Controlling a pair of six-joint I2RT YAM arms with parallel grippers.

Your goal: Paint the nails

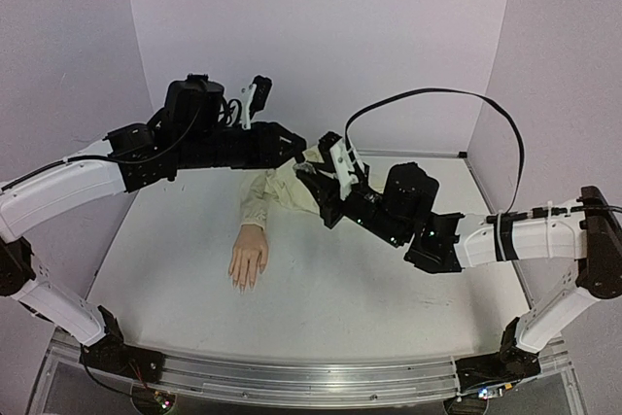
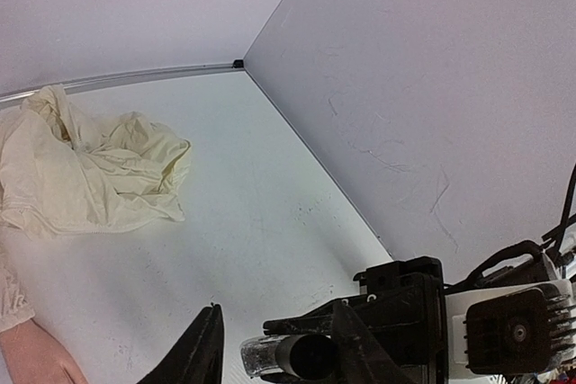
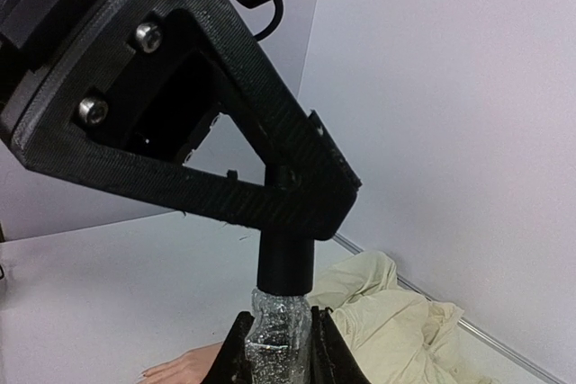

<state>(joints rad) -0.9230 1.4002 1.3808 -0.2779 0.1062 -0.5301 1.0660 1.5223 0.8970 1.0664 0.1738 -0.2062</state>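
nails [image 1: 243, 282] too tiny to make out, on mannequin hand [image 1: 249, 256] flat mid-table | cream sleeve [image 1: 277, 187] half hidden behind arms | right gripper [image 3: 274, 348] clamped on glittery bottle [image 3: 273, 314] | left gripper [image 2: 279, 321] straddling black cap [image 3: 286, 254], pinch unclear, fingers cut off

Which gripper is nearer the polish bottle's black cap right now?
Left. The left gripper has its fingers on either side of the black cap; the right gripper clamps the polish bottle by its glittery glass body, beside the cap.
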